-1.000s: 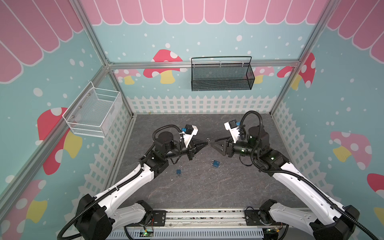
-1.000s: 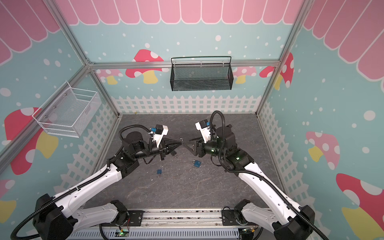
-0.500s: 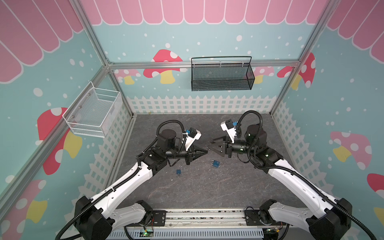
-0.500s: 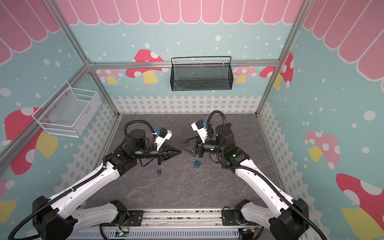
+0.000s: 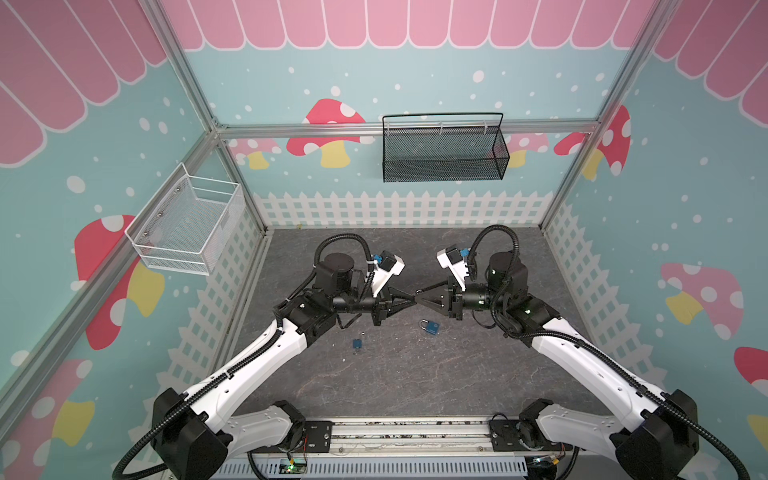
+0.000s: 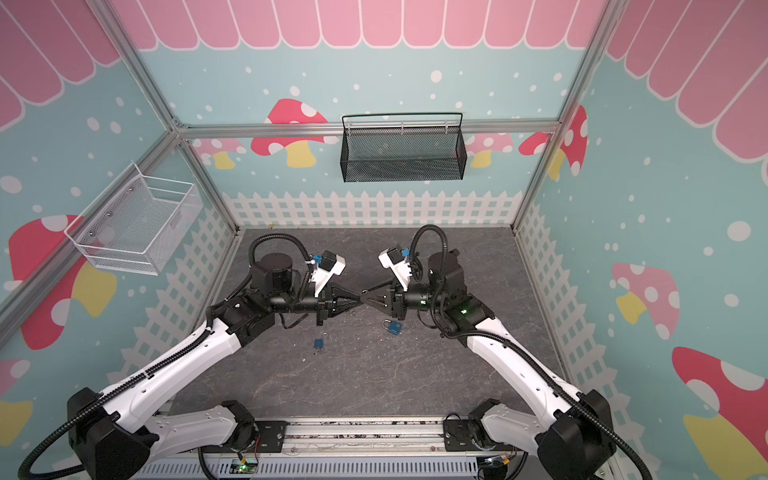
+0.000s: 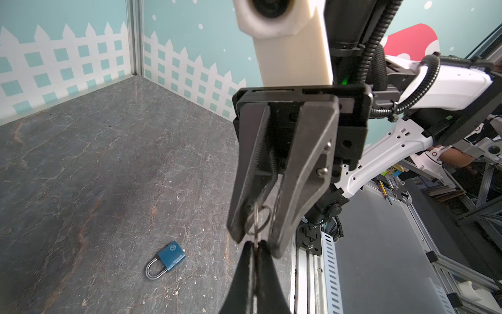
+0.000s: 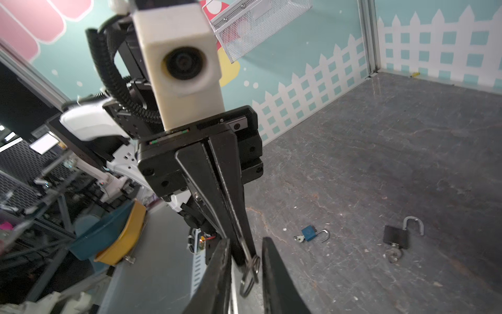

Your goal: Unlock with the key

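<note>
The left gripper (image 7: 254,247) pinches a thin metal key (image 7: 255,236) aloft, its wire ring (image 7: 270,216) between the fingers of the right gripper (image 8: 245,244), narrower than a second ago; we cannot tell whether they grip. A boxy blue padlock (image 7: 171,255) lies on the veined grey floor (image 5: 415,382).

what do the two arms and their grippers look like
Both the left arm and right arm have white shells with black joints and bases. A black ribbed hose loops over each wrist. The left gripper and right gripper have dark, tapered fingers with ridged inner faces. A cream boxy camera sits above each, and a small green light glows on the right arm.
</note>
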Robot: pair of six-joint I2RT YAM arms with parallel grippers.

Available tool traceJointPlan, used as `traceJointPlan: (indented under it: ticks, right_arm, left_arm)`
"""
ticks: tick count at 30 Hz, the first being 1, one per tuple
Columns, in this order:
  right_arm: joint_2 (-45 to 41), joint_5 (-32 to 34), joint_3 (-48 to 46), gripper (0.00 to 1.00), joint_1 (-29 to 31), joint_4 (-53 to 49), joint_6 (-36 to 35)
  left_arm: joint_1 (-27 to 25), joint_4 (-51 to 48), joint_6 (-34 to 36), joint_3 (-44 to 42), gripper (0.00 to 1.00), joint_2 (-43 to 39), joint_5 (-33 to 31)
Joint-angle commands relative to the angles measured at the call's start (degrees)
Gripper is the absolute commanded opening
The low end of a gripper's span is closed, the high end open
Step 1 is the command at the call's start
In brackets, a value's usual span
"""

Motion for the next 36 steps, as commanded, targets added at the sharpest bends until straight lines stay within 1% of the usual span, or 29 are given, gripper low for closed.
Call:
traceJointPlan:
  ticks: [1, 4, 6, 7, 9, 10, 11, 12, 14, 16, 17, 18, 19, 21, 24, 29, 32, 34, 36]
  right_arm:
    - [0.28, -0.37, -0.72, 0.09, -0.39, 0.82, -1.66]
    - [-0.37, 0.43, -1.37, 0.0, -0.79, 0.86, -1.7]
    - [-0.89, 1.23, -1.78, 0.0, -0.99, 0.95, -1.49]
    - [-1.22, 1.78, -1.99, 0.0, -1.1, 1.15, -1.14]
    - [-1.9, 3.6, -2.4, 0.0, -1.14, 2.52, 1.01]
    - [-2.52, 4.57, -3.2, 0.0, -1.08, 4.88, 3.48]
    - [-3.3, 5.29, -4.72, 0.0, -1.09, 8.19, 6.18]
    - [-4.36, 6.66, -6.76, 0.0, -1.12, 12.6, 9.77]
    - [-5.84, 8.93, -10.81, 0.0, -1.02, 21.05, 16.47]
    - [-6.68, 12.16, -13.78, 0.0, -0.86, 26.52, 21.43]
    - [-7.04, 13.54, -15.06, 0.0, -0.87, 28.86, 23.5]
    - [-7.44, 15.82, -16.63, 0.0, -0.7, 31.52, 26.19]
    - [-7.5, 16.95, -17.98, 0.0, -0.5, 34.77, 28.52]
    - [-7.53, 19.57, -19.1, 0.0, 0.05, 37.92, 31.89]
    - [-7.24, 22.35, -19.12, 0.0, 1.6, 39.27, 33.13]
    - [-6.54, 25.3, -19.93, 0.0, 3.21, 41.79, 35.37]
    - [-6.3, 26.1, -20.11, 0.0, 3.76, 43.83, 36.2]
    - [-5.54, 26.27, -19.47, 0.0, 4.33, 44.42, 36.41]
    - [-4.77, 26.91, -19.32, 0.0, 4.86, 44.48, 36.49]
  left_arm:
    - [-0.09, -1.55, 2.34, 2.18, 0.0, 0.31, 1.76]
    - [0.06, -4.07, 3.11, 3.3, 0.0, 0.22, 0.07]
    - [0.09, -4.74, 3.07, 3.47, 0.02, -0.41, -0.53]
    - [0.17, -4.63, 2.85, 3.22, 0.07, -1.06, -0.85]
    - [0.3, -3.65, 1.15, 2.06, 0.24, -2.64, -2.71]
    - [0.34, -2.04, -0.54, 0.72, 0.32, -3.72, -3.66]
    - [0.37, 0.31, -3.07, -0.88, 0.37, -4.94, -5.28]
    - [0.36, 4.2, -6.67, -3.36, 0.38, -6.49, -7.44]
    - [0.42, 13.99, -16.1, -9.06, 0.41, -9.23, -12.62]
    - [0.08, 27.09, -28.67, -15.75, 0.44, -11.09, -18.96]
    - [-0.36, 32.74, -33.28, -18.39, 0.47, -11.13, -21.63]
    - [-0.96, 35.72, -36.92, -20.02, 0.48, -10.97, -24.91]
    - [-1.98, 37.66, -38.88, -20.88, 0.48, -10.81, -27.97]
    - [-5.01, 41.39, -40.11, -21.59, 0.48, -10.35, -33.56]
    - [-8.56, 45.82, -42.24, -21.69, 0.48, -9.31, -40.63]
    - [-10.34, 55.86, -46.57, -22.28, 0.48, -5.07, -42.95]
    - [-10.94, 57.24, -47.93, -22.34, 0.47, -3.75, -43.87]
    - [-12.14, 57.6, -47.3, -22.14, 0.47, -3.11, -45.25]
    - [-12.77, 59.37, -47.18, -21.58, 0.46, -2.14, -44.69]
